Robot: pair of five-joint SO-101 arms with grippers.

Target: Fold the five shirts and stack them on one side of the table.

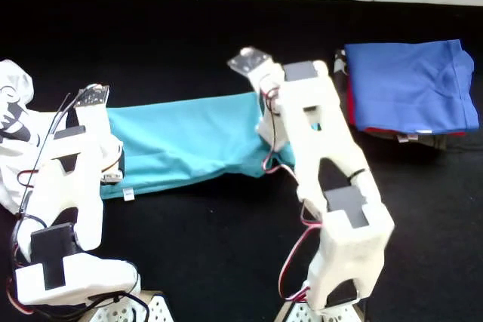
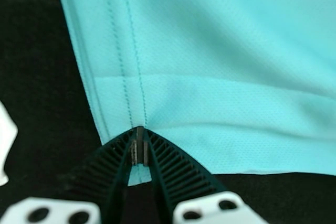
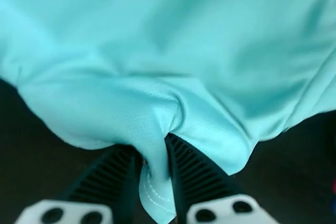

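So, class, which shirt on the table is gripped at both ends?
The long turquoise fabric shirt, stretched between both arms' shut jaws. The blue fabric shirt lies folded, untouched; the white crumpled shirt lies apart.

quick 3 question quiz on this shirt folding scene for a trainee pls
1. True or false: the left hand and the right hand are each shut on the teal shirt.
2. Which colour lies on top of the folded stack? A red, B blue, C white.
3. Fill in: the crumpled shirt, not yet folded, is coloured ____.

Key: 1 true; 2 B; 3 white.
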